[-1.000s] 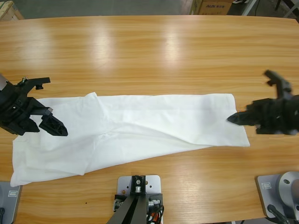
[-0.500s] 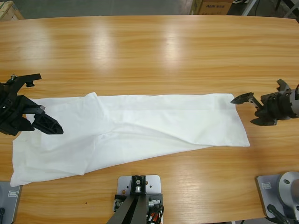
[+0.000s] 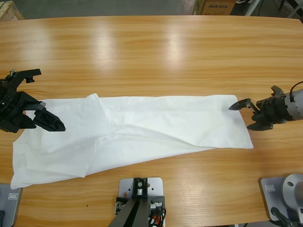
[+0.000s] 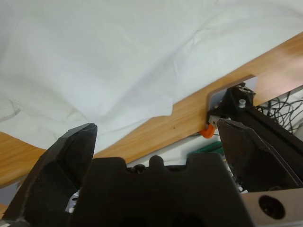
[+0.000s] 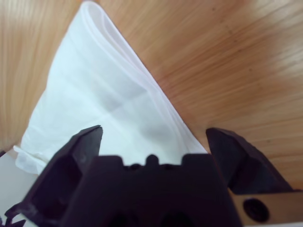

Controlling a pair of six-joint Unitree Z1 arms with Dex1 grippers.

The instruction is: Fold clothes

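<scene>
The clothes are one white shirt [image 3: 151,123], lying flat as a long folded band across the near half of the wooden table [image 3: 151,56]. My left gripper [image 3: 40,127] hovers open over the band's left end, touching nothing. In the left wrist view [image 4: 156,125] its jaws stand wide apart above the cloth [image 4: 118,56] and the table's front edge. My right gripper [image 3: 240,117] is open at the band's right edge, one jaw near the far corner, the other partway down the edge. The right wrist view [image 5: 154,130] looks along the layered end of the shirt [image 5: 94,94], with nothing between the jaws.
The far half of the table is bare wood. A cardboard box [image 3: 215,5] stands on the floor beyond the far edge, and a wooden crate [image 3: 7,9] shows at the top left corner. The shirt's near left corner [image 3: 14,182] lies close to the table's front edge.
The right gripper came down toward the table and turned, and now has its open jaws at the shirt's right edge. The left gripper drifted slightly left and away. The shirt has not moved.
</scene>
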